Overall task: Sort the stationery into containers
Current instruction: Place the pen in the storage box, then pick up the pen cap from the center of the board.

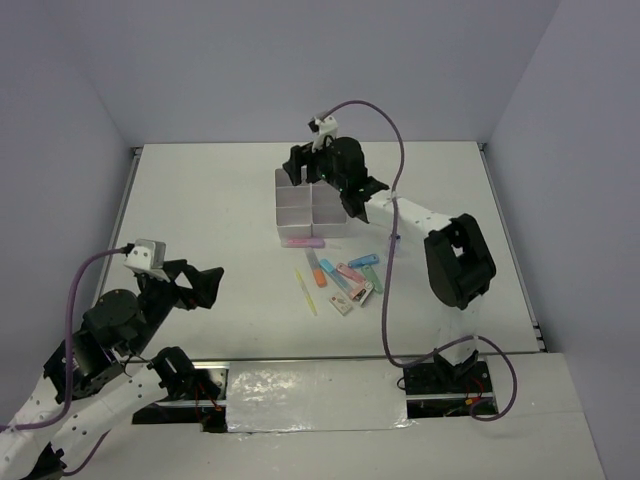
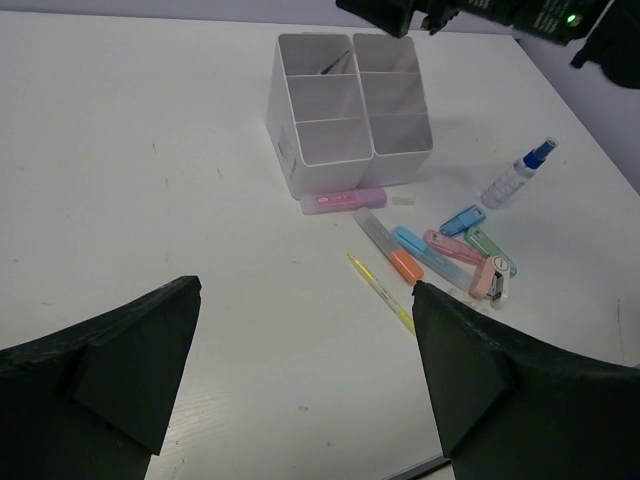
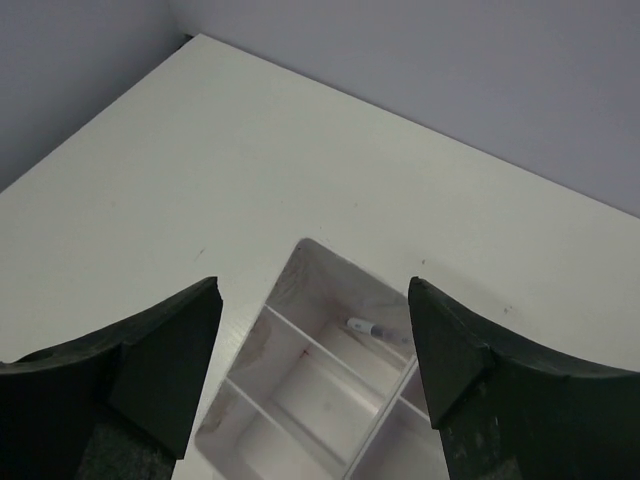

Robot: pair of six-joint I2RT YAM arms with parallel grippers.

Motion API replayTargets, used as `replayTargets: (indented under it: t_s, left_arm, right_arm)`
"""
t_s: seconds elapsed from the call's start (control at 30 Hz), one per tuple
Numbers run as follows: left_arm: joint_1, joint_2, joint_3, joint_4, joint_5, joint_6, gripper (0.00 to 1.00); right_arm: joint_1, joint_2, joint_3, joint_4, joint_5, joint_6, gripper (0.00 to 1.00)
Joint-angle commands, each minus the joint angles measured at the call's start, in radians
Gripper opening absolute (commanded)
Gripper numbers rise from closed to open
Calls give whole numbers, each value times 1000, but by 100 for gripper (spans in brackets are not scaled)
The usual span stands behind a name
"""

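- Top external view: the right arm (image 1: 420, 215) reaches from its base at 5 o'clock to the far part of the white table (image 1: 200, 200). Its wrist bends down over the far end of the white translucent plastic block of six square compartments (image 2: 330, 172).
- The right pincer (image 3: 312, 300) hangs above the block's far-left corner, fingers spread wide with nothing between them.
- The left arm (image 1: 110, 330) is folded low at 8 o'clock. The left pincer (image 2: 305, 290) points toward 2 o'clock, fingers spread and holding nothing.
- A thin grey pen (image 2: 335, 63) leans inside the far-left compartment.
- A pink-and-lilac marker (image 2: 343, 200) lies along the block's near wall at 6 o'clock.
- At 5 o'clock of the block lie an orange-tipped clear marker (image 2: 390, 250), a thin yellow pen (image 2: 380, 290) and a cluster of blue, pink and green pieces (image 2: 465, 250).
- In the left wrist view, a small clear blue-capped bottle (image 2: 515, 178) lies at 3 o'clock of the block, apart.
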Motion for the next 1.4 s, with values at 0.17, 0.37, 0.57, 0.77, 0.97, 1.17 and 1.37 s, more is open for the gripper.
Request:
replayTargets:
  t_s: [0.17, 0.37, 0.57, 0.77, 0.97, 1.17, 1.37]
  left_arm:
    - [8, 64, 6, 30, -22, -7, 99]
    - [36, 156, 34, -22, -83, -146, 99]
    - [34, 304, -38, 52, -30, -375, 99]
    - [19, 507, -34, 98, 24, -515, 99]
    - [5, 548, 52, -101, -102, -719, 99]
    - [5, 481, 75, -210, -159, -742, 99]
    - [5, 360, 45, -128, -90, -501, 99]
  right_arm:
    - [2, -316, 112, -640, 143, 139, 91]
    - [2, -525, -222, -693, 116, 160, 89]
    - [6, -612, -365, -765, 17, 123, 77]
    - [64, -615, -408, -816, 63, 158, 53]
    - [275, -515, -413, -790, 201, 253, 53]
    - [382, -332, -315, -817, 235, 265, 53]
    - [378, -281, -250, -837, 312, 242, 55]
